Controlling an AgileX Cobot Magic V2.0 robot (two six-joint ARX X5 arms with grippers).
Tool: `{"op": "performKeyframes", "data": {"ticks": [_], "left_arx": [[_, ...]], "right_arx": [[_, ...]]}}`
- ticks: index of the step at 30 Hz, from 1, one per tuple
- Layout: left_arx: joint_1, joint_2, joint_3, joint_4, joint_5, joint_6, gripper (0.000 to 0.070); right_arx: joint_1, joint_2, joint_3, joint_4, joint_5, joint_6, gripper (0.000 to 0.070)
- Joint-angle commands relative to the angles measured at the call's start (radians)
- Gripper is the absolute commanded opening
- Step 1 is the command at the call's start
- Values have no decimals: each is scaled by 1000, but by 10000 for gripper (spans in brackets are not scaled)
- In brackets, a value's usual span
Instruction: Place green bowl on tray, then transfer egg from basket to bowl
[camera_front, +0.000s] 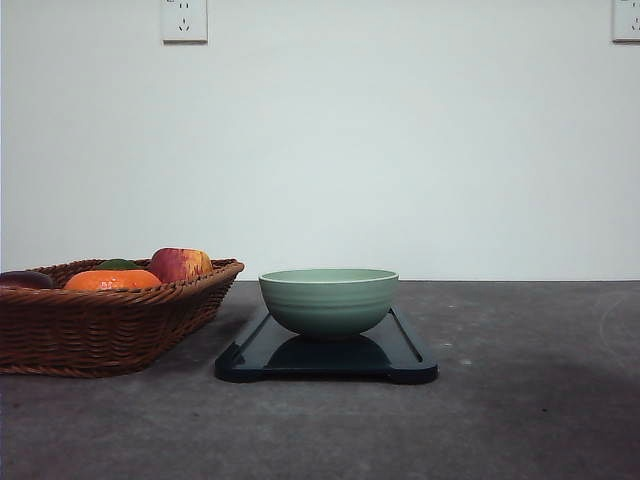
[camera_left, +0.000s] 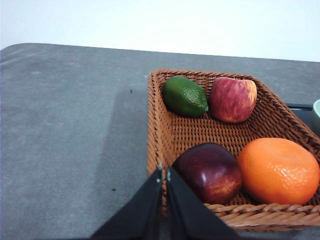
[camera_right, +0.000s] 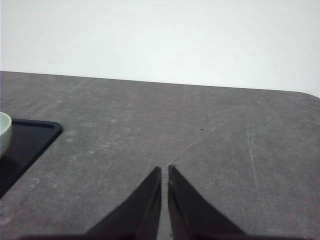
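Note:
The pale green bowl (camera_front: 328, 298) stands upright on the dark tray (camera_front: 412, 362) at the middle of the table. To its left sits the brown wicker basket (camera_front: 100, 325) holding fruit. I see no egg in the basket; it is hidden or out of view. In the left wrist view my left gripper (camera_left: 164, 172) is shut with nothing in it, over the basket's (camera_left: 165, 130) near rim beside a dark red fruit. My right gripper (camera_right: 165, 170) is shut and empty above bare table to the right of the tray (camera_right: 30, 137), where the bowl's edge (camera_right: 4, 132) shows.
The basket holds a green lime (camera_left: 184, 96), a red-yellow apple (camera_left: 233, 99), a dark red fruit (camera_left: 210, 172) and an orange fruit (camera_left: 278, 170). Grey tabletop (camera_front: 540, 400) stretches right of the tray. A white wall stands behind the table.

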Motion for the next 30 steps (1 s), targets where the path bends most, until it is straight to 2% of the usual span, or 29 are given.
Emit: {"op": "performKeyframes", "data": {"ticks": [1,30], "left_arx": [[0,-1,-19,-8,1,-1,0],[0,-1,-19,-7,1,-1,0]], "right_arx": [[1,0,-5,10,0,10,18],[1,0,-5,10,0,11,18]]}}
